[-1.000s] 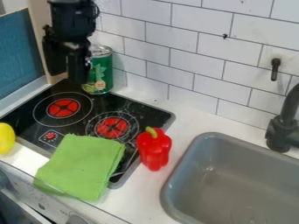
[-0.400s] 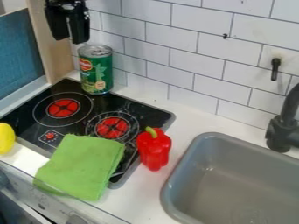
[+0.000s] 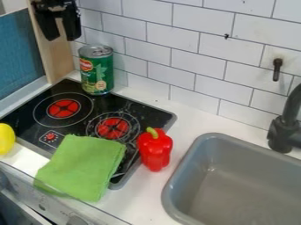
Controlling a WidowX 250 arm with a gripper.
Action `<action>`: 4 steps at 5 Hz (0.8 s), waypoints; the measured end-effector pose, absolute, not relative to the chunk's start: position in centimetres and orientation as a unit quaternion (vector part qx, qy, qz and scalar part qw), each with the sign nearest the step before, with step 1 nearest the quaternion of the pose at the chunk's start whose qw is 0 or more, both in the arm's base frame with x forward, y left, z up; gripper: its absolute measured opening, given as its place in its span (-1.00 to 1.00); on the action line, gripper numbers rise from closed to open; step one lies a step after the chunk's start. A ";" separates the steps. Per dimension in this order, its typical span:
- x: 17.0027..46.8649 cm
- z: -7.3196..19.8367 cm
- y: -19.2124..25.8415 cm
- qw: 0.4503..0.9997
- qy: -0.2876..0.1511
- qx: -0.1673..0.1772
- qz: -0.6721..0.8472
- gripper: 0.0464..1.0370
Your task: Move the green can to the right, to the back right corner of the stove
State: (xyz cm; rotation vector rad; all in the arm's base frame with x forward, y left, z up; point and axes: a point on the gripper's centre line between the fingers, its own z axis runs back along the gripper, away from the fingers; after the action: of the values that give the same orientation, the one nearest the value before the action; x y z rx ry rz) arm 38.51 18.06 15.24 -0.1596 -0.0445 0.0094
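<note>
Camera view: fingers [image 3: 73, 28] apart, nr labelled grn can [image 3: 97, 72]

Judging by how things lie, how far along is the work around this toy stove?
Seemingly done: the green metal can stands upright at the black stovetop's back edge, ungripped. In hand: nothing; the black two-finger gripper hangs open. Left: I cannot tell whether anything remains; the square green cloth lies partly on the stovetop.
</note>
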 end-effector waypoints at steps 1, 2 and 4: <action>39.8 14.7 17.9 0.993 -0.034 -0.109 0.019 0.93; 40.0 14.3 17.8 0.992 -0.040 -0.114 0.023 0.93; 40.1 12.3 17.7 0.992 -0.028 -0.118 0.027 0.93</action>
State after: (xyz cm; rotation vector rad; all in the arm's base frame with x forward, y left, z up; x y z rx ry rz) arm 40.10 17.69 12.30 -0.2362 -0.0560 0.0545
